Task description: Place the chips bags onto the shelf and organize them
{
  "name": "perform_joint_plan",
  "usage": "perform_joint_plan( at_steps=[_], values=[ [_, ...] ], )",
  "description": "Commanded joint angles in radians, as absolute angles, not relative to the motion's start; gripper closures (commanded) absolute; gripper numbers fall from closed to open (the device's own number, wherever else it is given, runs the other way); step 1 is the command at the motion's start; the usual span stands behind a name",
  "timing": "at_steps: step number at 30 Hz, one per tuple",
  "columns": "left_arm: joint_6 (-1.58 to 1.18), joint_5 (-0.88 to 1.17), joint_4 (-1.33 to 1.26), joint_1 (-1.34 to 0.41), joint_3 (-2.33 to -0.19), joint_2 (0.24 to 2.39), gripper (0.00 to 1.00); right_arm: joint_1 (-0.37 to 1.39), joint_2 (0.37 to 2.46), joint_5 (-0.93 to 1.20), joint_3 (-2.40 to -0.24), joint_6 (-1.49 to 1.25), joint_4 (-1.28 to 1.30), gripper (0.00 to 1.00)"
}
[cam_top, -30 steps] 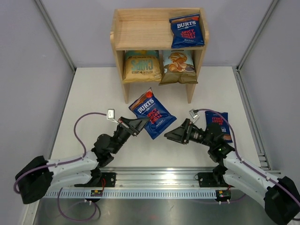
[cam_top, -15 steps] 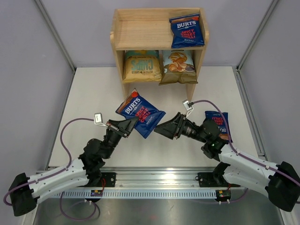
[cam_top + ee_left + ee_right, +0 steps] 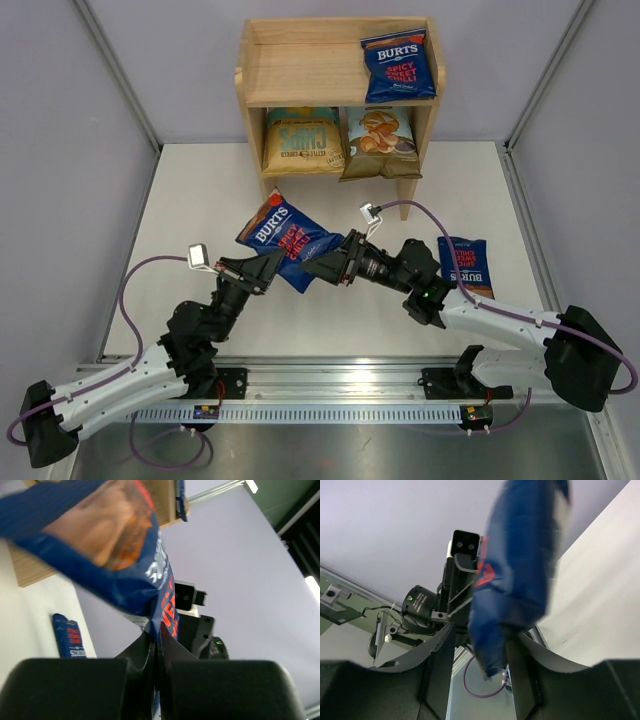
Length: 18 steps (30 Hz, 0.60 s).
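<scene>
My left gripper [image 3: 272, 268] is shut on the lower edge of a dark-blue Burts bag [image 3: 283, 240] and holds it tilted above the table; the shut fingertips [image 3: 157, 636] pinch the bag [image 3: 110, 545]. My right gripper [image 3: 318, 266] is open, with the bag's lower right corner [image 3: 520, 580] hanging between its fingers [image 3: 440, 655]. A second Burts bag [image 3: 464, 264] lies flat on the table at the right, also in the left wrist view [image 3: 67, 635]. The wooden shelf [image 3: 300, 70] holds a third Burts bag [image 3: 399, 65] on top, a yellow bag [image 3: 303, 140] and the Cassava bag [image 3: 380, 140] below.
The shelf's top tier is bare wood left of the Burts bag. Grey walls and metal rails [image 3: 530, 230] border the white table [image 3: 200, 200]. My two arms meet close together at the table's middle, just before the shelf's legs.
My left gripper has carried the Burts bag a little to the left. My right gripper has followed to the left and now has the bag's corner between its open fingers.
</scene>
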<state>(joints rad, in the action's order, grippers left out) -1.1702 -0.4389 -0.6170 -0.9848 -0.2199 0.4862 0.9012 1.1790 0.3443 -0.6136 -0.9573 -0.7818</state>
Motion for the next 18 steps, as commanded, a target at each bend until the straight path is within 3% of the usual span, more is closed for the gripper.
perform_joint_plan(
  at_steps=[1,9,12,15,18],
  values=[
    [-1.144,-0.450,-0.620,-0.994,-0.238,0.431,1.00,0.919,1.190,0.253,-0.661,-0.931,-0.859,0.49],
    [-1.144,-0.408,-0.629,-0.994,-0.236,0.422,1.00,0.923,1.239,0.199,-0.696,-0.945,-0.842,0.48],
    [-1.146,-0.393,-0.635,-0.994,-0.236,0.422,1.00,0.925,1.246,0.218,-0.719,-0.937,-0.835,0.53],
    [-1.138,-0.379,-0.641,-0.994,-0.239,0.422,1.00,0.925,1.255,0.230,-0.738,-0.930,-0.825,0.64],
    [-1.121,-0.374,-0.623,-0.994,-0.247,0.417,0.96,0.925,1.249,0.230,-0.733,-0.913,-0.827,0.85]
  ],
)
